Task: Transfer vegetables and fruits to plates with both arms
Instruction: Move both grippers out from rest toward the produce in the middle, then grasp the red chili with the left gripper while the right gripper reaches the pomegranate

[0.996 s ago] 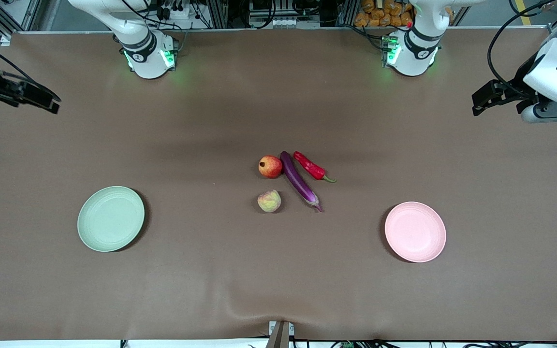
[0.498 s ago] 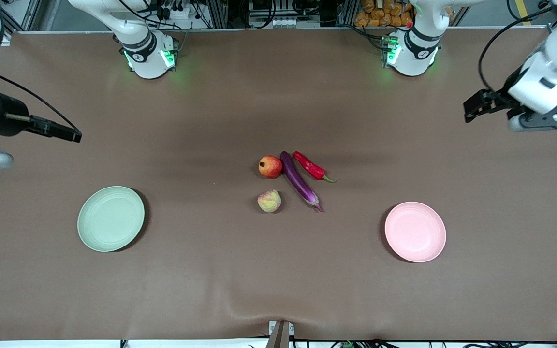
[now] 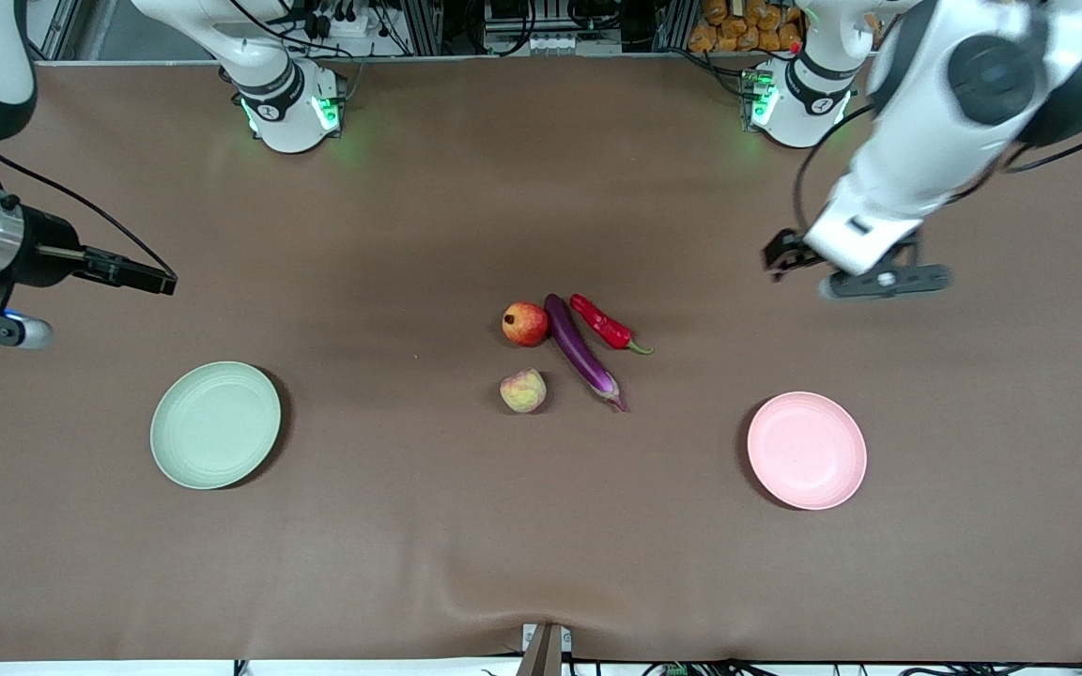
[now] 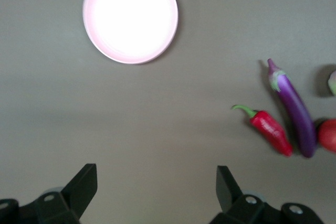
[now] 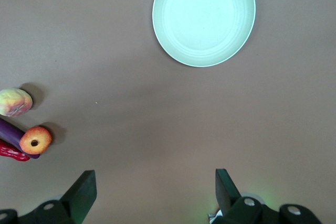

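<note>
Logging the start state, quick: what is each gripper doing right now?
Left gripper: open, empty, over bare table.
Right gripper: open, empty, over bare table.

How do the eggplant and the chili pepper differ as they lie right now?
The eggplant is purple, long and smooth; the chili pepper is red, shorter and wrinkled. The eggplant touches the round red fruit; the chili pepper lies on the eggplant's side toward the left arm's end. Both lie slanted alike on the table, on no plate.
</note>
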You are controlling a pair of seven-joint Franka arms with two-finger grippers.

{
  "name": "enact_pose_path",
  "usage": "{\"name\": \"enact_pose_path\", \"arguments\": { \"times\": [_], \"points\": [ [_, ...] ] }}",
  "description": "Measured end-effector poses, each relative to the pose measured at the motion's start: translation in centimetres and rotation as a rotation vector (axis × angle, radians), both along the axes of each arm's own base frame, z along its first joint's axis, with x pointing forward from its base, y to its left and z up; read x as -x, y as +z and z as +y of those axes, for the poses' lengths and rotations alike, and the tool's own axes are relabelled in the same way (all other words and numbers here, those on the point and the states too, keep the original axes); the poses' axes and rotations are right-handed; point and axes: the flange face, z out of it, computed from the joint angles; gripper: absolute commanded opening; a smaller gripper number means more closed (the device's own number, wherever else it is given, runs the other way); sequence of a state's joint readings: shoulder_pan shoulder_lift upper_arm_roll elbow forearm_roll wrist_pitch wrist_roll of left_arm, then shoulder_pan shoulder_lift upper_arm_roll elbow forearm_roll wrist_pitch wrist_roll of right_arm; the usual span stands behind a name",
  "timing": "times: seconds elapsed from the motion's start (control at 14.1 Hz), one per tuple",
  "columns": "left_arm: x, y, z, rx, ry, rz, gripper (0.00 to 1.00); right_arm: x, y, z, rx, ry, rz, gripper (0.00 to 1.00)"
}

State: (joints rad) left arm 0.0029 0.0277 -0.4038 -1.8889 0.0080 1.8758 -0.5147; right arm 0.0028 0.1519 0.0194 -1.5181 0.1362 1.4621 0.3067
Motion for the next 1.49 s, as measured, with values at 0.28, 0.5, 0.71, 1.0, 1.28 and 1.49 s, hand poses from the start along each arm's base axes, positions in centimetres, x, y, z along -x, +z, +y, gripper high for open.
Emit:
{"name": "enact_pose_path", "arguments": {
  "times": [0.28,0.5,0.71,1.0,1.28,1.49],
  "points": [
    [-0.1,-6.5,-6.0,0.042,0.137,0.034,1.00,-0.4,-1.1,0.1,0.000,-0.001,0.016,1.00],
    [0.3,-11.3,-10.3,0.068,0.240,0.035,1.00,-0.4,-1.2,0.9,-0.002,-0.020,0.021,1.00],
    [1.6,-16.6,-14.3,0.019,0.316,-0.005,1.00,-0.3,-1.0,4.4,-0.003,-0.101,0.024,1.00],
    [2.2,-23.2,-17.5,0.017,0.478,-0.055,0.90,0.3,-1.8,12.7,0.010,-0.194,0.026,1.00],
    [2.2,-26.7,-19.1,0.023,0.555,-0.036,0.79,0.7,-6.2,20.0,0.069,-0.328,0.084,1.00],
    [3.1,-27.6,-19.7,0.015,0.587,-0.024,0.79,1.0,-8.9,23.0,0.089,-0.412,0.145,1.00]
  ]
}}
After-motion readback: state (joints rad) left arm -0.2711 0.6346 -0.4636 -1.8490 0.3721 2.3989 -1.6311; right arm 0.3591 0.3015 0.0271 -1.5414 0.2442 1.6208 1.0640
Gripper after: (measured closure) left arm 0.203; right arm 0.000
